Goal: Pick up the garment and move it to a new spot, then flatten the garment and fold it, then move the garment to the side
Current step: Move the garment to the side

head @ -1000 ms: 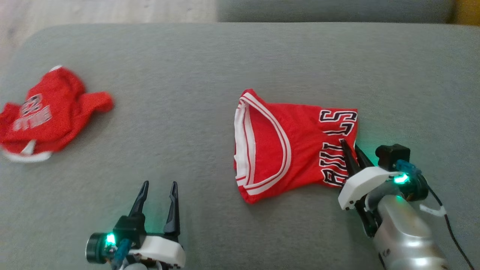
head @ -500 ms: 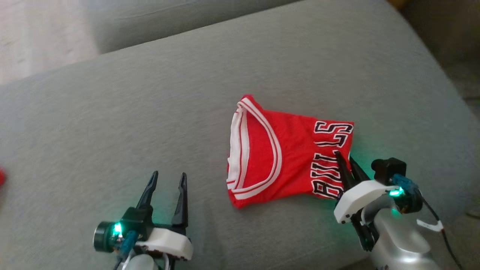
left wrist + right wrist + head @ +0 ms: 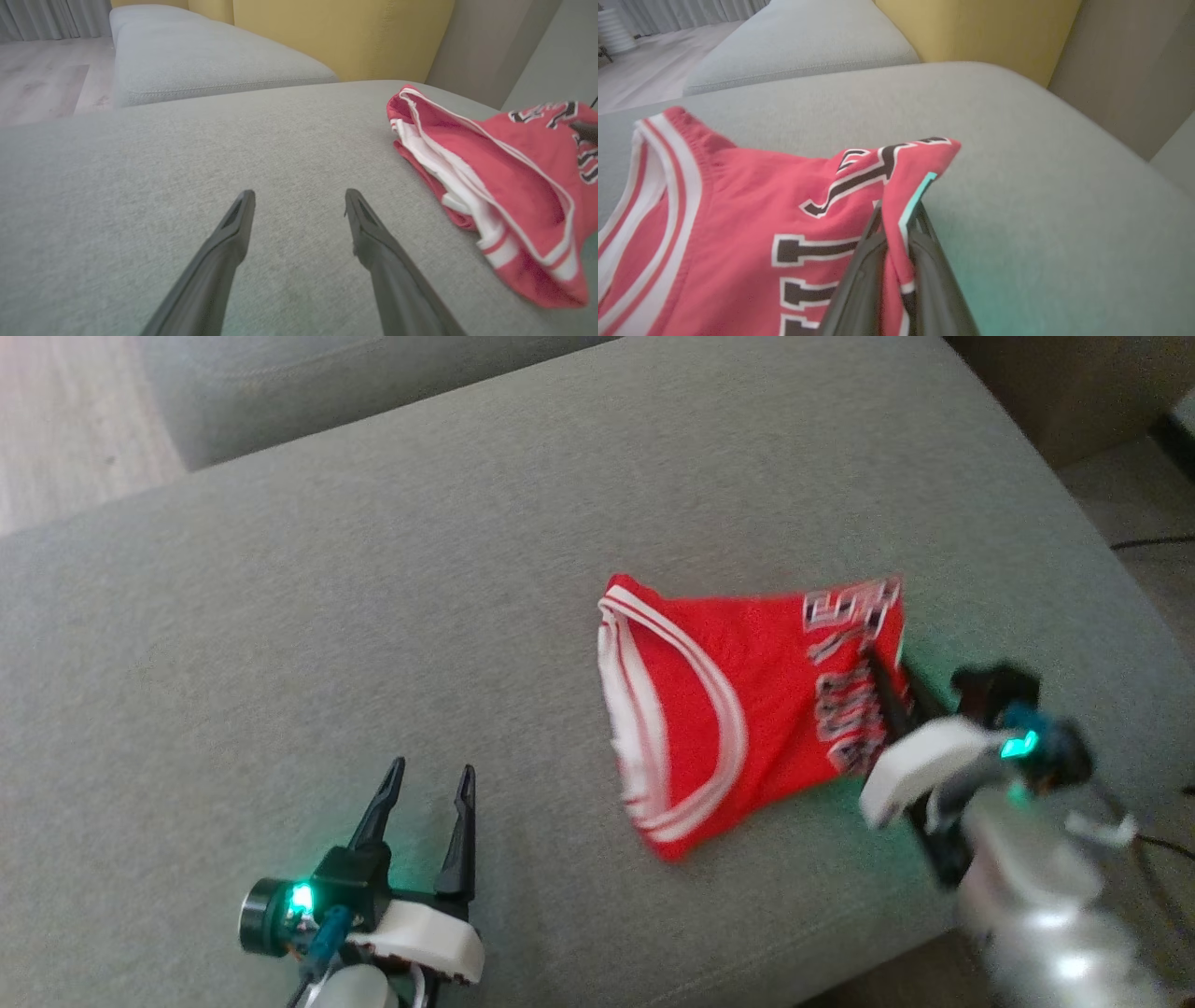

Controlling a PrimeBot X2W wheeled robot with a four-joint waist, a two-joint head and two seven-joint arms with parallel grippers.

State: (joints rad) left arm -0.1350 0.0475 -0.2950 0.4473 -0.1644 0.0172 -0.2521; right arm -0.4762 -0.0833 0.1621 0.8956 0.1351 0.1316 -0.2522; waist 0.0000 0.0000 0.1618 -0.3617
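From my head, I saw my left claw (image 3: 433, 767) spread wide and empty over the grey cushion (image 3: 373, 569). My right claw (image 3: 887, 674) was pinched on the lettered edge of the red jersey (image 3: 709, 709), which lay near the cushion's right end. My left wrist showed that claw parted above bare fabric, the jersey off to its right and apart from it, and my right wrist showed the other claw closed tight with a fold of the jersey's edge caught between its jaws.
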